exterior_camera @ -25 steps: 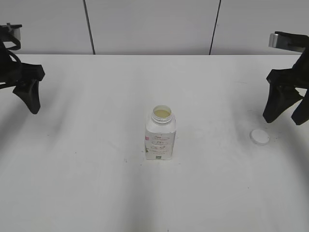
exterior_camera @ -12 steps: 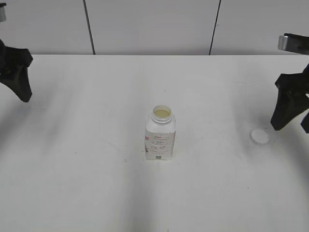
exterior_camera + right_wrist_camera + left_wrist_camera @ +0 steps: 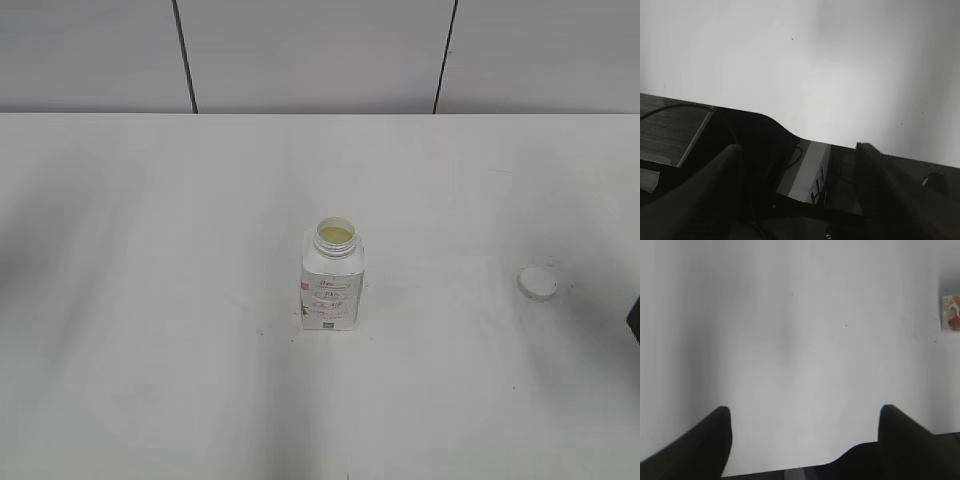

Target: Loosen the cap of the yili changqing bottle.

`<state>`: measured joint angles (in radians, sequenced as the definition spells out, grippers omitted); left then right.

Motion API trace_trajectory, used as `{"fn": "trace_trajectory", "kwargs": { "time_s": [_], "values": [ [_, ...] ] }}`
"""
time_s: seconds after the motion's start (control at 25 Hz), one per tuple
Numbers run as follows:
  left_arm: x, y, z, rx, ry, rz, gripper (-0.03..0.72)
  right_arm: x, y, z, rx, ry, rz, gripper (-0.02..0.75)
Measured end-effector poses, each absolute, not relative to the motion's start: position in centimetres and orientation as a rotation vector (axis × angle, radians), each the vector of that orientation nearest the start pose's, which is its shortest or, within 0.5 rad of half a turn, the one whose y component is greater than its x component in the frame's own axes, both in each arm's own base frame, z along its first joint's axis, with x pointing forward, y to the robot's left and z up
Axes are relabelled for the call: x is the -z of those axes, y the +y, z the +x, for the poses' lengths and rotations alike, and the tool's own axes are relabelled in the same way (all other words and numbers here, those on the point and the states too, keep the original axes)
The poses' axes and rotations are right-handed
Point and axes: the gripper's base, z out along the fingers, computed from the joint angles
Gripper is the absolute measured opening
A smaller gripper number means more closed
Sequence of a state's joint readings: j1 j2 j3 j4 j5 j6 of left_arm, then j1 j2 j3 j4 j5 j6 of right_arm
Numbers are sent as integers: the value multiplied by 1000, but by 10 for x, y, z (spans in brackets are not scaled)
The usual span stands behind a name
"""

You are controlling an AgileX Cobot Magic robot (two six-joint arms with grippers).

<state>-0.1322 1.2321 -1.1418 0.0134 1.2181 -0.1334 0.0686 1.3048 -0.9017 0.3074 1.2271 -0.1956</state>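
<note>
The yili changqing bottle (image 3: 332, 278) stands upright in the middle of the white table, its neck open and pale yellowish contents showing. A corner of it shows at the right edge of the left wrist view (image 3: 951, 313). The white cap (image 3: 537, 283) lies flat on the table to the bottle's right, apart from it. My left gripper (image 3: 805, 412) is open and empty over bare table near the edge. My right gripper (image 3: 799, 150) is open and empty at the table's edge. Neither gripper's fingers show in the exterior view.
The white table (image 3: 150, 300) runs to a grey panelled wall (image 3: 310, 50) at the back. Beyond the table edge in the right wrist view lie a dark floor, cables and a pale box (image 3: 807, 172). A dark bit of the right arm (image 3: 635, 322) sits at the exterior view's right edge.
Both arms have drawn outward and left the exterior view, the left off the left side, the right off the right side. The bottle and cap have not moved.
</note>
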Motion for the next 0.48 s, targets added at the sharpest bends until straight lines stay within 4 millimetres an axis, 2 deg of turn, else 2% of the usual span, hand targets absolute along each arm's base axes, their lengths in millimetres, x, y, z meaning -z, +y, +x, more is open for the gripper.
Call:
{"fn": "trace_trajectory", "kwargs": {
  "time_s": [0.2,0.48],
  "values": [
    [-350,-25,194,67,2706,0,537,-275,38,176,-423,2937,-259,547],
    [-351,-17,150,50,2643,3,525,-284,32,129,-348,2792,-287,547]
  ]
}}
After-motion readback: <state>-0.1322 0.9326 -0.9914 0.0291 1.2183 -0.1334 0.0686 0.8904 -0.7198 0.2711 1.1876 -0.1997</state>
